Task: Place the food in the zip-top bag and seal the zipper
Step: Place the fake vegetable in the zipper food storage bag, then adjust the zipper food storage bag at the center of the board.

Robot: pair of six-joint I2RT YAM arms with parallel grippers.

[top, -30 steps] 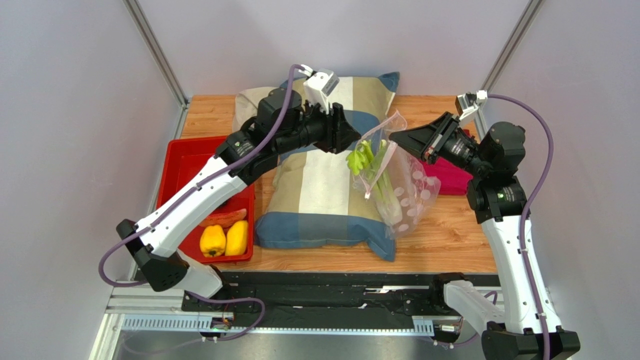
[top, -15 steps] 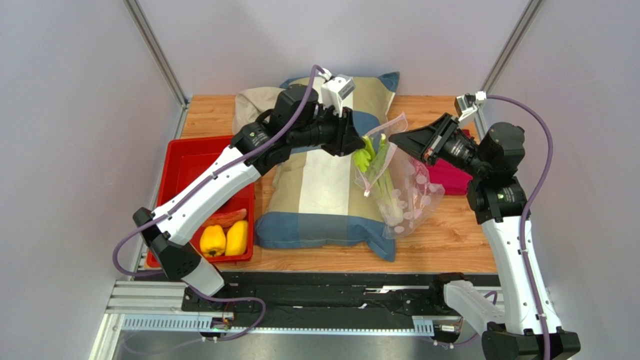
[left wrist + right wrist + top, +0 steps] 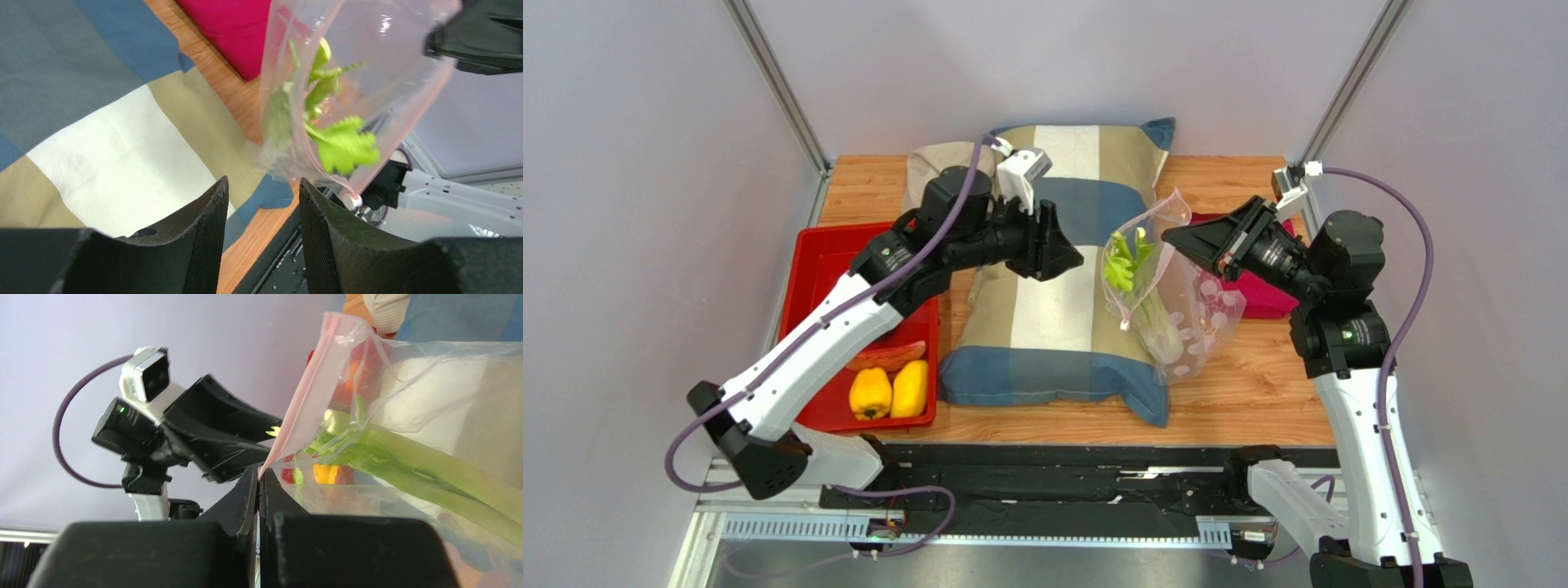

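My right gripper (image 3: 1173, 237) is shut on the pink zipper strip (image 3: 307, 398) of the clear zip-top bag (image 3: 1173, 312) and holds it up over the pillow's right edge. The jaws show pressed together on the strip in the right wrist view (image 3: 258, 471). The green celery stalk (image 3: 1133, 279) sits inside the bag, leaves near the mouth (image 3: 344, 147). My left gripper (image 3: 1060, 251) is open and empty, a little left of the bag (image 3: 263, 184). Two yellow peppers (image 3: 890, 390) and a reddish slice (image 3: 887, 358) lie in the red tray.
A striped pillow (image 3: 1051, 319) fills the table's middle under the bag. The red tray (image 3: 811, 263) is at the left. A magenta cloth (image 3: 1259, 297) lies behind the bag at the right. Grey walls stand on both sides.
My left gripper reached to the bag's mouth, then drew back to the left, empty. The celery stays in the bag. My right gripper keeps its hold, hardly moved.
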